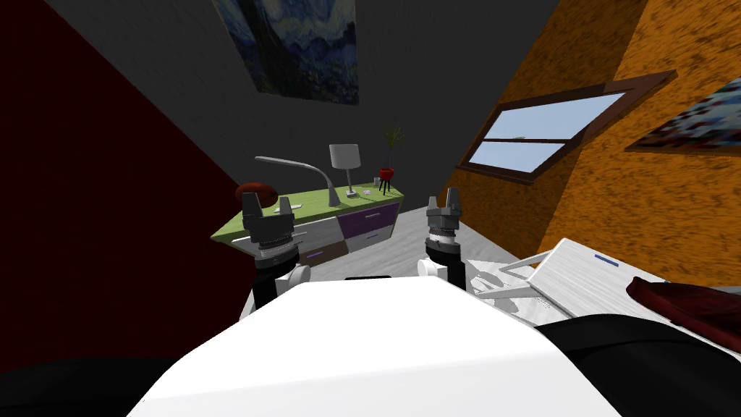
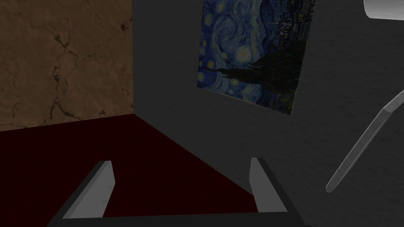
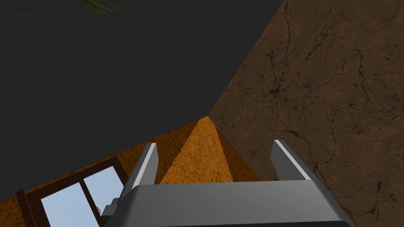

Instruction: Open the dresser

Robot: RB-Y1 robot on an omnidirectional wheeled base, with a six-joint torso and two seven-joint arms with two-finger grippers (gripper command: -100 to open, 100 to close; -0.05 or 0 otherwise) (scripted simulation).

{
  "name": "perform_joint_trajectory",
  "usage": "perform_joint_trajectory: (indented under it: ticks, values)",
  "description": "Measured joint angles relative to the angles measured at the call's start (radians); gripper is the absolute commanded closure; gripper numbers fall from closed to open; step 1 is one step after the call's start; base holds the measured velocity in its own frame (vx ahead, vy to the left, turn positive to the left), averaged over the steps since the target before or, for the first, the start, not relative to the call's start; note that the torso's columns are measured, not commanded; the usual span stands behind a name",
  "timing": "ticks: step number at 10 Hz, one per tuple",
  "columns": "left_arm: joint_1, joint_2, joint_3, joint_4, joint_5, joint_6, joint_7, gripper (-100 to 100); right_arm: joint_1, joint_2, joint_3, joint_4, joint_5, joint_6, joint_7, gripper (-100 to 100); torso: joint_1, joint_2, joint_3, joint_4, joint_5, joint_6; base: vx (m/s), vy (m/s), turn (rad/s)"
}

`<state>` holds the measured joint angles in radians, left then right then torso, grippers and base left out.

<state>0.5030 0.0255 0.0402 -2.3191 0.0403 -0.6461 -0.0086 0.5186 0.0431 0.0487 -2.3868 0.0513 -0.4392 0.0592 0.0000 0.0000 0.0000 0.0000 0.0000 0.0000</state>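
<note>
Our left pincer (image 1: 268,208) and right pincer (image 1: 443,200) both stand spread, held up well apart from the green-topped dresser (image 1: 365,219) ahead.

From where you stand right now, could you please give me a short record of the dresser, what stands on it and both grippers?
dresser: green top, against the dark grey wall
drawers: purple, grey and brown fronts, all look shut
on top: arched lamp, shaded lamp, red plant pot
left gripper: open, raised, holding nothing
right gripper: open, raised, holding nothing
</note>
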Motion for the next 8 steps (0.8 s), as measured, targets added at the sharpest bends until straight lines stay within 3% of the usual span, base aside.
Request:
perform_joint_trajectory:
  ticks: [2, 8]
  values:
    - [0.000, 0.000, 0.000, 0.000, 0.000, 0.000, 0.000, 0, 0.000, 0.000, 0.000, 0.000, 0.000, 0.000, 0.000, 0, 0.000, 0.104, -0.209, 0.105, 0.000, 0.000, 0.000, 0.000, 0.000]
    - [0.000, 0.000, 0.000, 0.000, 0.000, 0.000, 0.000, 0, 0.000, 0.000, 0.000, 0.000, 0.000, 0.000, 0.000, 0, 0.000, 0.544, -1.087, 0.544, 0.000, 0.000, 0.000, 0.000, 0.000]
